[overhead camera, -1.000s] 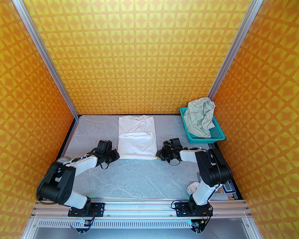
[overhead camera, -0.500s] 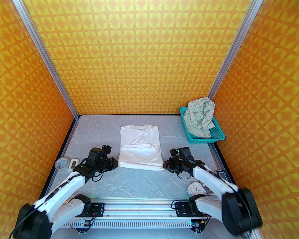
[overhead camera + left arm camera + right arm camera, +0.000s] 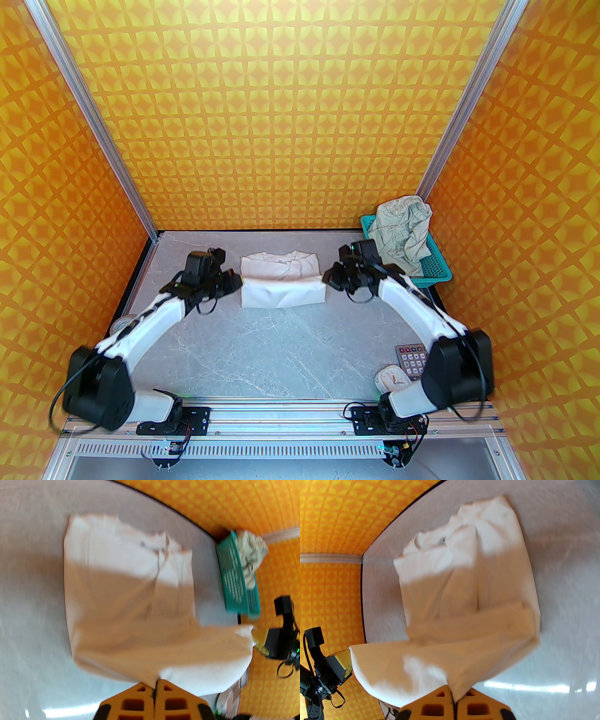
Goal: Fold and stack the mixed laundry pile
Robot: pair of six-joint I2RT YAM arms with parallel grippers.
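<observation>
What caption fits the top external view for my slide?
Left gripper and right gripper pinch opposite corners of the white cloth T-shirt, lifted mid-fold.

The left hand (image 3: 155,688), at 8 o'clock, pinches one corner of the white T-shirt (image 3: 129,592) lying on the counter (image 3: 28,601); the right hand (image 3: 259,645), at 4 o'clock, grips another. A teal basket (image 3: 234,583) holding shorts (image 3: 250,552) is at 2 o'clock.

Bright, even light. Both wrist views are motion-blurred and bowed at the edges; a hard shadow crosses the shirt (image 3: 131,592), and glare streaks the desk (image 3: 534,687).
</observation>
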